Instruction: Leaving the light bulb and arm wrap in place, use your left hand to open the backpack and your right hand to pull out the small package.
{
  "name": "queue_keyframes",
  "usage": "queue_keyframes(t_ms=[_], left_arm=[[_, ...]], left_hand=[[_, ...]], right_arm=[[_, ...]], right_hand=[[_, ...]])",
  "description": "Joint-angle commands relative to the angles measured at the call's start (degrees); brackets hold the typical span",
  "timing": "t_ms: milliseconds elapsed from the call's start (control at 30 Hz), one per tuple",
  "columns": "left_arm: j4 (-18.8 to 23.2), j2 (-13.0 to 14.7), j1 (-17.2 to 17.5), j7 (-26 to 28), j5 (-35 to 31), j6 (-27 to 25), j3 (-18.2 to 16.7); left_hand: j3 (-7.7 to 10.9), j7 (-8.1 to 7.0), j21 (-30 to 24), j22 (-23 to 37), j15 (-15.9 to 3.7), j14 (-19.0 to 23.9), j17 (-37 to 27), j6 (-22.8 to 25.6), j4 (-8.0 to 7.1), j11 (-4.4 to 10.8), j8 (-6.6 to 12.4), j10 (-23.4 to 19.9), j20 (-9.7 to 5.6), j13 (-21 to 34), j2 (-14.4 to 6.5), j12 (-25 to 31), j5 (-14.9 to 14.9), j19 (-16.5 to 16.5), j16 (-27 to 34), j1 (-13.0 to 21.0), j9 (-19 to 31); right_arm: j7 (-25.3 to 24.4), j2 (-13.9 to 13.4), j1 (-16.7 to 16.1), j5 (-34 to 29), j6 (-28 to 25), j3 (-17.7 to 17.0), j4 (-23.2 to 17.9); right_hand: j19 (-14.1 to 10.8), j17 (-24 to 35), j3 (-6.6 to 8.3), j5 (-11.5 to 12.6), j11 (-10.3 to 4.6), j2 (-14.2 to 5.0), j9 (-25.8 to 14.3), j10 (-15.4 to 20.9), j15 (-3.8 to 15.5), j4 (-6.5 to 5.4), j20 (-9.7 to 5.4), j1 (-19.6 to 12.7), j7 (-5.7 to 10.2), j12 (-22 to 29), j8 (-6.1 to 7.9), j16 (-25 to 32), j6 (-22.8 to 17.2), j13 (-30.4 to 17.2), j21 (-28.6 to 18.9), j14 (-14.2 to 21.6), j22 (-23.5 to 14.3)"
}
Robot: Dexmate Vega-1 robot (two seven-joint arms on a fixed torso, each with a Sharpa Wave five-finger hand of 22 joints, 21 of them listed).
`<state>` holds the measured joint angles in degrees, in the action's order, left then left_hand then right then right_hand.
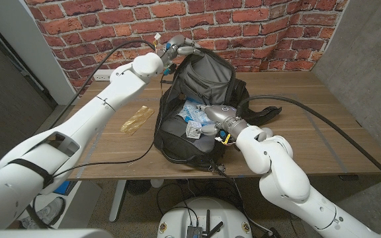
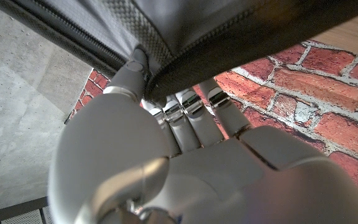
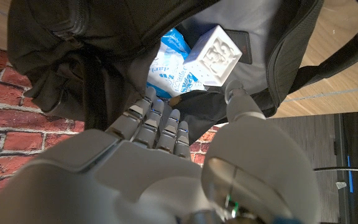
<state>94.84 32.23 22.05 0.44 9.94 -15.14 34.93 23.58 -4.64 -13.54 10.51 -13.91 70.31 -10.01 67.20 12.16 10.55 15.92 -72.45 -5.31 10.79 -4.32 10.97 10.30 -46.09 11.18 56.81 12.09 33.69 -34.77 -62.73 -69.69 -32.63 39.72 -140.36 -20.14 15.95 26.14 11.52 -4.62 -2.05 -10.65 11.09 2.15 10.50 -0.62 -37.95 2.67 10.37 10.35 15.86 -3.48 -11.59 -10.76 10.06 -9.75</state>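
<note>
Brick wall behind wooden table (image 1: pixel 323 125), left robot hand (image 1: pixel 177 47) pinching backpack (image 1: pixel 207 82) flap raised, right robot hand (image 1: pixel 218 116) fingers spread inside opening.

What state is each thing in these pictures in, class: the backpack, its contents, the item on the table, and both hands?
Backpack: unzipped, flap held up.
Left hand: fingers gripping the flap's zipper edge.
Right hand: reaching into the backpack, holding nothing, fingers apart.
White box: inside the backpack, untouched.
Blue-and-white packet: inside, beside the box.
Tan packet: lying on the table, left of the backpack.
</note>
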Motion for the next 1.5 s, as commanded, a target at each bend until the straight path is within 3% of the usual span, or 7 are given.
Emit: queue_keyframes(t_ms=[33, 167, 700, 1167, 1500], left_arm=[[1.2, 0.1, 0.4, 0.8, 0.4, -1.5, -0.3], [1.2, 0.1, 0.5, 0.9, 0.6, -1.6, -0.2], [1.3, 0.6, 1.1, 1.4, 1.6, -2.4, -0.7], [0.5, 0.2, 0.7, 1.5, 1.7, -2.1, -0.3], [0.3, -0.1, 0.6, 1.8, 1.7, -1.8, -0.2]], left_hand=[[2.60, 0.66, 0.1, 0.1, 0.23, 0.5, -0.2, 0.4, -2.24, 0.35, 0.13, -1.0, -6.44, 0.2, -0.5, 0.4, 0.3, -0.8, -0.3, -0.1, 0.2], [2.62, 0.63, 0.1, 0.1, 0.21, 0.6, -0.2, 0.4, -2.23, 0.40, 0.13, -0.9, -6.44, 0.2, -0.5, 0.4, 0.3, -0.8, -0.3, -0.1, 0.2], [2.71, 0.62, 0.1, 0.1, 0.22, 0.5, -0.2, 0.5, -2.21, 0.29, 0.12, -0.9, -6.41, 0.2, -0.5, 0.4, 0.3, -0.9, -0.3, 0.0, 0.2], [2.79, 0.64, 0.2, 0.1, 0.22, 0.6, -0.2, 0.4, -2.24, 0.29, 0.03, -0.9, -6.42, 0.2, -0.5, 0.4, 0.3, -1.0, -0.3, -0.1, 0.2], [2.83, 0.61, 0.2, 0.1, 0.22, 0.6, -0.2, 0.4, -2.24, 0.50, 0.01, -1.0, -6.41, 0.2, -0.4, 0.4, 0.3, -1.1, -0.3, -0.1, 0.2]], right_arm=[[11.4, 0.7, 6.2, 1.7, 1.3, -0.4, 1.6], [15.7, 1.6, 9.0, 0.9, 0.9, 0.8, 3.0], [18.7, 2.7, 15.4, 4.0, 1.0, 2.9, 7.8], [21.8, 3.2, 19.8, 5.2, -0.7, 5.4, 10.4], [24.0, 3.4, 22.9, 5.7, -1.3, 7.3, 11.7]], right_hand=[[0.4, 0.0, -0.09, 0.5, 0.14, 0.13, -0.2, -0.3, 3.79, -0.37, 0.00, -0.7, -0.13, 0.1, -0.17, -0.2, 0.5, -0.1, 0.2, -0.2, -0.1], [0.5, -0.1, -0.16, 0.6, 0.20, 0.15, -0.2, -0.6, 3.54, -0.43, -0.07, -0.9, -0.14, 0.2, -0.32, -0.3, 1.7, -0.2, 0.1, -0.4, -0.1], [1.6, -0.1, -0.71, 0.5, 0.91, 0.38, -0.3, -3.1, 2.40, -0.78, 0.41, -1.6, 0.10, 0.1, -0.24, -1.0, 5.5, -0.3, 0.1, -2.2, -0.2], [2.1, -0.1, -1.25, 0.4, 1.30, 0.83, -0.4, -3.9, 1.66, -0.99, 0.99, -1.3, -0.25, 0.3, 0.31, -1.2, 5.5, -0.4, 0.1, -2.8, -0.2], [1.6, 0.0, -1.73, 0.2, 1.47, 1.25, -0.5, -2.4, 2.00, -0.98, 1.13, -1.3, -0.96, 1.3, 1.39, -0.6, 3.4, -0.6, -0.3, -1.4, -0.2]])
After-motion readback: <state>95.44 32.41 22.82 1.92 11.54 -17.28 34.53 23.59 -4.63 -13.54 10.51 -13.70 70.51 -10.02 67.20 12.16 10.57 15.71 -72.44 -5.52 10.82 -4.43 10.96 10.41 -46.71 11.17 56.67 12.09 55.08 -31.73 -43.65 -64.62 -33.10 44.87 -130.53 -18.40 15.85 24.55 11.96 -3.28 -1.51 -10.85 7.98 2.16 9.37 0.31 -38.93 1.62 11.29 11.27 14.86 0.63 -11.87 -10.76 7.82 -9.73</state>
